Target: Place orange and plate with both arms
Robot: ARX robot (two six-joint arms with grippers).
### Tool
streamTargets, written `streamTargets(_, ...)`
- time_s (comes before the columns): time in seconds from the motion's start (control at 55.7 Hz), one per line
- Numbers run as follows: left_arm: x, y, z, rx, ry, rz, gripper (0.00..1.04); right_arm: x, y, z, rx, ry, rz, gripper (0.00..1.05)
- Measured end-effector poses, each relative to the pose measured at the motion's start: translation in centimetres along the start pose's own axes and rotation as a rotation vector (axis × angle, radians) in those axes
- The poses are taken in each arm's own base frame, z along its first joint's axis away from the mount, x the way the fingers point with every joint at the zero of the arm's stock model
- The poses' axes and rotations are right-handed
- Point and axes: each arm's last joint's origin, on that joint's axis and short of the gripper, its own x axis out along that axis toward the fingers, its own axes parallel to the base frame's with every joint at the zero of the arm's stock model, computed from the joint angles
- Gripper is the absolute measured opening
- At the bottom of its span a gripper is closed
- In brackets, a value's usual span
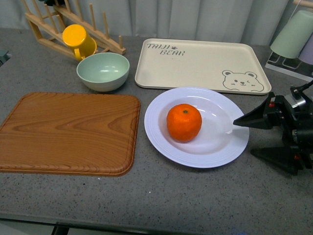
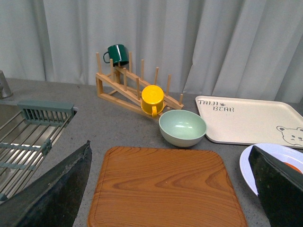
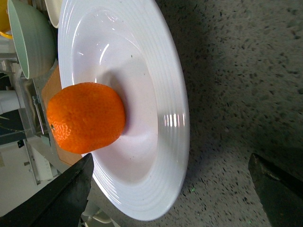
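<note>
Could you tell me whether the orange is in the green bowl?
No, the orange sits in the plate, and the bowl holds nothing.

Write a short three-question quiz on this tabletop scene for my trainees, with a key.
1. True or false: the round bright-orange fruit rests on the wide, pale lavender, ridged plastic plate.
2. Which end effector stands open at that plate's rim? A. left B. right
3. Fill in: the yellow mug sits on the wooden ___.
Key: 1 true; 2 B, the right end effector; 3 rack.
</note>
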Motion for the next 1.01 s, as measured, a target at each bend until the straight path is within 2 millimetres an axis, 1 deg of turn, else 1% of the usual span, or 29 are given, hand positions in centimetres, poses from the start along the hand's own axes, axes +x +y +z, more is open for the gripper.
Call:
streamTargets(0.197,0.0,0.0,0.0,0.000,0.000,0.000,0.98,1.4,0.4,0.5,0.009,0.004,0.038,0.96)
streamTargets(0.431,0.0,0.0,0.0,0.000,0.000,0.000,0.98,2.4,0.7,0.8,0.022,0.014,0.061,0.96)
streamTargets(0.467,0.0,0.0,0.0,0.000,0.000,0.000,0.98,2.5,0.7,0.9,0.024,0.013,0.059,0.93)
streamTargets(0.539,0.0,0.0,0.0,0.000,0.000,0.000,0.98,2.7,0.5,0.8,0.029,0.015,0.052,0.82)
streamTargets(0.61,0.0,0.0,0.0,0.000,0.000,0.000,0.98,2.8,0.2,0.6,0.041,0.020,0.038,0.68)
streamTargets(0.664,0.0,0.0,0.0,0.000,0.000,0.000,0.98,2.9,0.1,0.6,0.045,0.020,0.030,0.61)
streamTargets(0.754,0.0,0.0,0.0,0.000,0.000,0.000,0.98,3.0,-0.3,0.4,0.056,0.025,0.007,0.43)
streamTargets(0.772,0.0,0.0,0.0,0.000,0.000,0.000,0.98,3.0,-0.3,0.4,0.058,0.025,0.000,0.38)
streamTargets(0.808,0.0,0.0,0.0,0.000,0.000,0.000,0.98,3.0,-0.4,0.3,0.063,0.029,-0.007,0.30)
streamTargets(0.933,0.0,0.0,0.0,0.000,0.000,0.000,0.98,2.9,-0.5,0.3,0.065,0.040,0.004,0.12)
streamTargets(1.005,0.0,0.0,0.0,0.000,0.000,0.000,0.98,2.8,-0.5,0.4,0.068,0.051,0.027,0.06)
